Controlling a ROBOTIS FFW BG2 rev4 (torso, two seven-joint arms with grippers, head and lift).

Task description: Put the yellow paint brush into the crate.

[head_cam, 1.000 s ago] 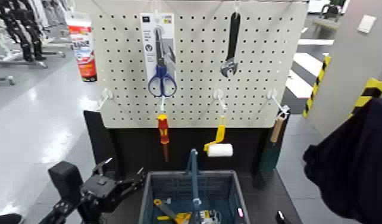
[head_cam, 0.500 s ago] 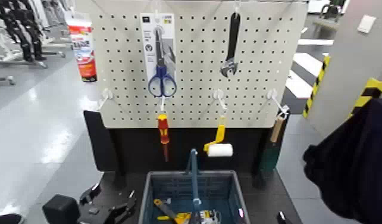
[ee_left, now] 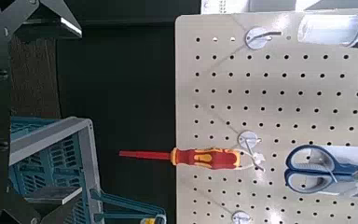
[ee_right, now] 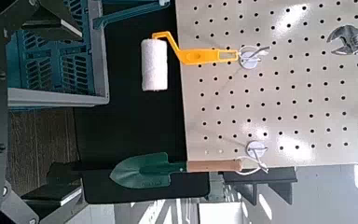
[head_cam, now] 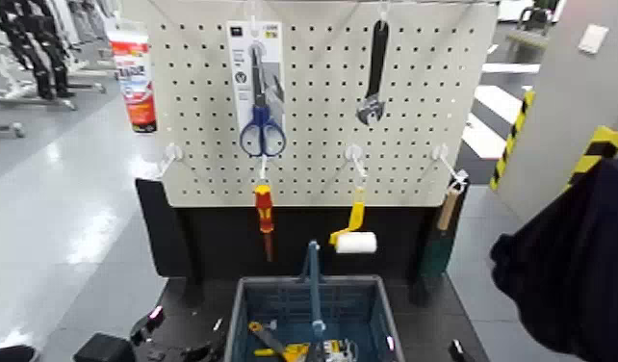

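At lower centre of the head view, the crate [head_cam: 239, 323] is showing matt plastic lattice; at upper centre, the wrench's jaw end [head_cam: 371, 111] is gleaming like smooth metal; at right, dark cloth [head_cam: 573, 255] is looking matt.

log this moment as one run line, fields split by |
paint brush: in crate, partly seen | left gripper: open, empty, beside crate | right gripper: low, right of crate

Head view bright, even indoor light. I've got white glare on the glossy floor at left. Pegboard [head_cam: 313, 106] evenly lit, no blown spots there; backing panel below it goes near black. Left wrist: clipped white strip along the board's top edge. Right wrist: bright patch at the far edge, crate [ee_right: 51, 56] shaded inside.
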